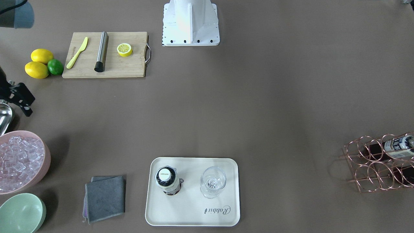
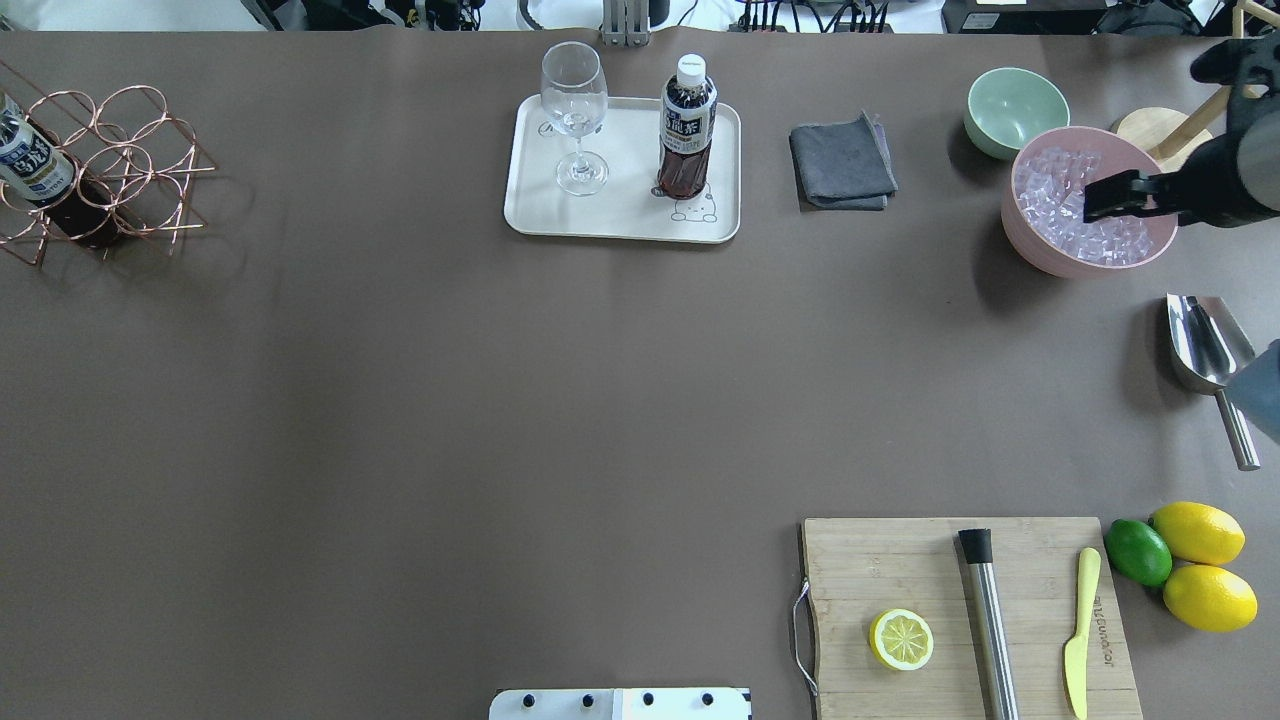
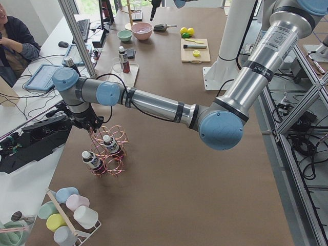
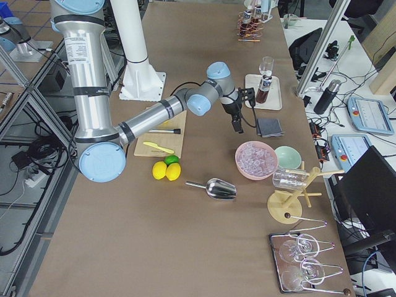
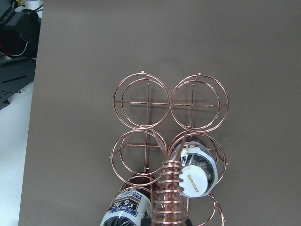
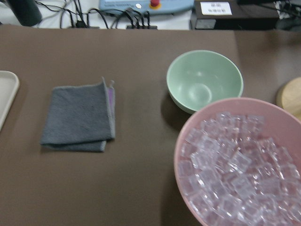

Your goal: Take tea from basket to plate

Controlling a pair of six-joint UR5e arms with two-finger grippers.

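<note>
While one tea (image 2: 687,125) stands upright on the plate (image 2: 525,215), at the top centre of the overhead view, two more bottles sit in the basket (image 5: 141,103) at that view's far left edge. The standing tea is on the plate's right half, by the bear drawing, with a glass (image 2: 574,120) on the left half, near it but not touching.

In the left wrist view the basket fills the lower middle. One bottle (image 5: 193,178) shows its white cap in the right cell of the middle row, and a second bottle (image 5: 127,209) leans at the bottom edge.

The left claw (image 3: 92,130) hangs right over the basket's coiled handle, at the left of the side view. It is closed on the wire.

The right claw (image 2: 1095,197) hovers over the ice bowl (image 2: 1040,250) at the overhead view's upper right. It reads as one dark mass, but it is wide open.

On the desk (image 2: 400,400), a cloth (image 2: 842,165) lies between the plate and a green bowl (image 2: 1015,110). A scoop (image 2: 1205,345) lies below the ice bowl, and a board (image 2: 900,560) sits at the lower right.
</note>
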